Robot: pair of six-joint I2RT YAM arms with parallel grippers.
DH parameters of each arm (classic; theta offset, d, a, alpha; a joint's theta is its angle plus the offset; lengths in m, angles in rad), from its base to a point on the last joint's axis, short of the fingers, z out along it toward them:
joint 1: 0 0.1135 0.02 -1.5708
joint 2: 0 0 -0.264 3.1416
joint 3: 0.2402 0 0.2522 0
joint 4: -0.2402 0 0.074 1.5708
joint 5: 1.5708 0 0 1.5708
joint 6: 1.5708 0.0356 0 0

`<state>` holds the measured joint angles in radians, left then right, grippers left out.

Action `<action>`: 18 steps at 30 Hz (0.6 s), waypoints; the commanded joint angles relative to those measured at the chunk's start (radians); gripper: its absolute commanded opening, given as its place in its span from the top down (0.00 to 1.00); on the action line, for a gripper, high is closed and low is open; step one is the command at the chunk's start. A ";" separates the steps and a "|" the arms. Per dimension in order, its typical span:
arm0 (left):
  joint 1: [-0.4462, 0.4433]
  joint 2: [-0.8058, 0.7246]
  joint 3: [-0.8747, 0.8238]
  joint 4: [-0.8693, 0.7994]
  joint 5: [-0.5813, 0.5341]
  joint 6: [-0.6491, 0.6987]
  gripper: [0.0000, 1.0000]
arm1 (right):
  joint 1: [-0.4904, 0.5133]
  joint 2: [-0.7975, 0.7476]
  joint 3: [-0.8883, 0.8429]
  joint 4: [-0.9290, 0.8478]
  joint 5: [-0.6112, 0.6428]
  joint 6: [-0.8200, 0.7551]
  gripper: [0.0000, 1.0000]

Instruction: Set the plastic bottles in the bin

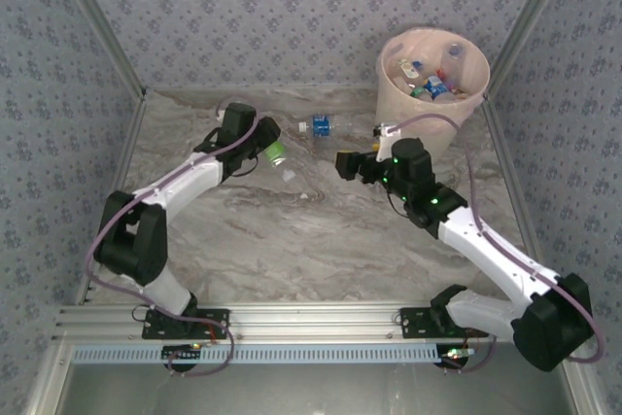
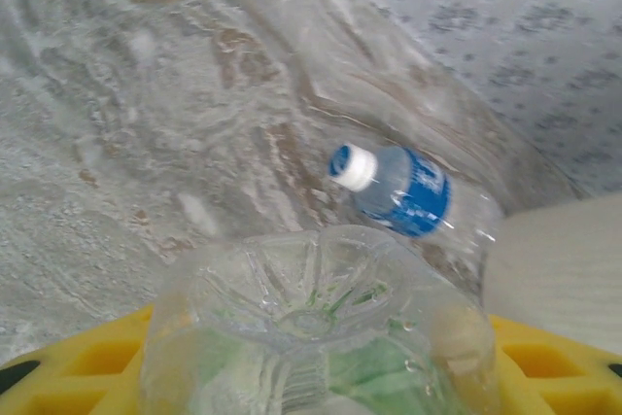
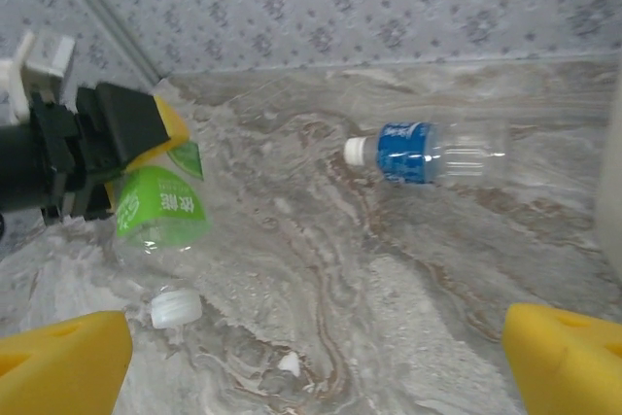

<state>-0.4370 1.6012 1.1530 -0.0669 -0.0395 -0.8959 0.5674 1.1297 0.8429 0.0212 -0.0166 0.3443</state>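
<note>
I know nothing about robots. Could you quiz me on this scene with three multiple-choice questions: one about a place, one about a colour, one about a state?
1. Where is the blue-labelled bottle relative to the bin?
A) on the table, outside it
B) inside it
C) balanced on its rim

2. What colour is the label on the held bottle in the left end effector?
A) red
B) green
C) orange

3. How is the right end effector?
A) shut on a bottle
B) shut on a loose cap
C) open, holding nothing

Answers:
1 A: it lies on its side on the marbled top, left of the bin.
2 B: the right wrist view shows a green label by the yellow fingers.
3 C: its fingers stand wide apart with only table between them.
</note>
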 commanded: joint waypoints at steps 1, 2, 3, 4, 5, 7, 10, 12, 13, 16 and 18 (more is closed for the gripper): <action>-0.022 -0.095 -0.012 0.018 0.068 0.103 0.46 | 0.035 0.053 0.049 0.085 -0.046 -0.004 0.00; -0.027 -0.113 -0.012 0.013 0.067 0.114 0.45 | 0.043 0.068 0.055 0.094 -0.060 -0.002 0.00; -0.037 -0.134 -0.012 0.009 0.060 0.122 0.46 | 0.050 0.090 0.063 0.109 -0.077 0.001 0.00; -0.043 -0.152 -0.016 0.011 0.053 0.126 0.46 | 0.057 0.106 0.072 0.124 -0.096 0.004 0.00; -0.048 -0.166 -0.020 0.019 0.053 0.130 0.45 | 0.063 0.121 0.079 0.141 -0.121 0.007 0.00; -0.059 -0.192 -0.025 0.032 0.063 0.134 0.45 | 0.075 0.152 0.092 0.183 -0.190 0.016 0.00; -0.079 -0.215 -0.024 0.049 0.078 0.146 0.45 | 0.096 0.196 0.116 0.247 -0.289 0.040 0.00; -0.094 -0.225 -0.025 0.059 0.084 0.154 0.45 | 0.117 0.218 0.126 0.278 -0.300 0.047 0.00; -0.103 -0.227 -0.025 0.066 0.089 0.155 0.45 | 0.128 0.231 0.134 0.285 -0.299 0.047 0.00; -0.121 -0.227 -0.025 0.090 0.123 0.151 0.45 | 0.136 0.269 0.161 0.273 -0.259 0.080 0.00; -0.134 -0.230 -0.029 0.110 0.139 0.154 0.45 | 0.137 0.291 0.174 0.270 -0.242 0.104 0.00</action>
<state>-0.5556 1.3964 1.1351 -0.0235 0.0559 -0.7666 0.7040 1.3949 0.9749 0.2584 -0.2626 0.4004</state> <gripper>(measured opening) 0.553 0.999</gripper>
